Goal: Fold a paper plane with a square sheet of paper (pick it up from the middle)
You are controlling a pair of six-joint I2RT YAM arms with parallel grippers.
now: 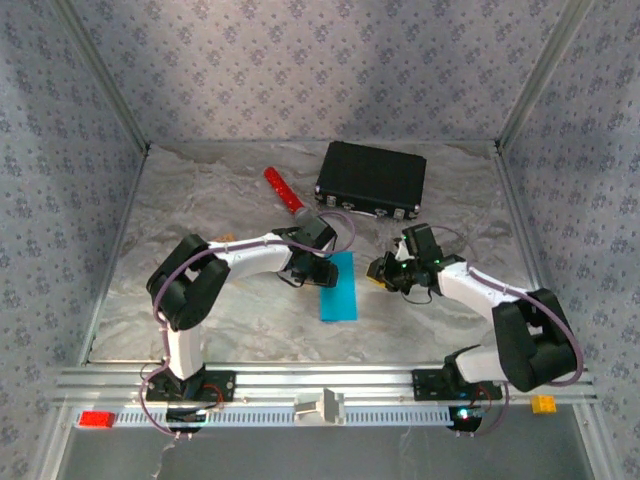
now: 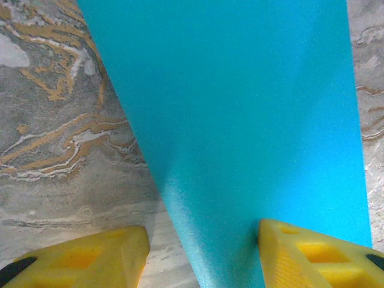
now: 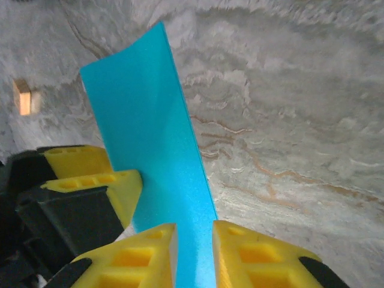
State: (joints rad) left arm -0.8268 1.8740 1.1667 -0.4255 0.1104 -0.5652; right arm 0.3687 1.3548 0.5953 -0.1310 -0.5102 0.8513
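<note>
Case (image 1: 371,178) lies shut behind the folded blue paper (image 1: 338,288).

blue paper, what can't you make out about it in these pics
Top view: the left gripper covers the far left part of the square sheet of paper; creases are too small to see.
Left wrist view: the paper runs off the top and bottom edges, so its outline is cut off.
Right wrist view: the paper lies beyond the fingers of the right gripper, and the bottom edge cuts it off.
</note>
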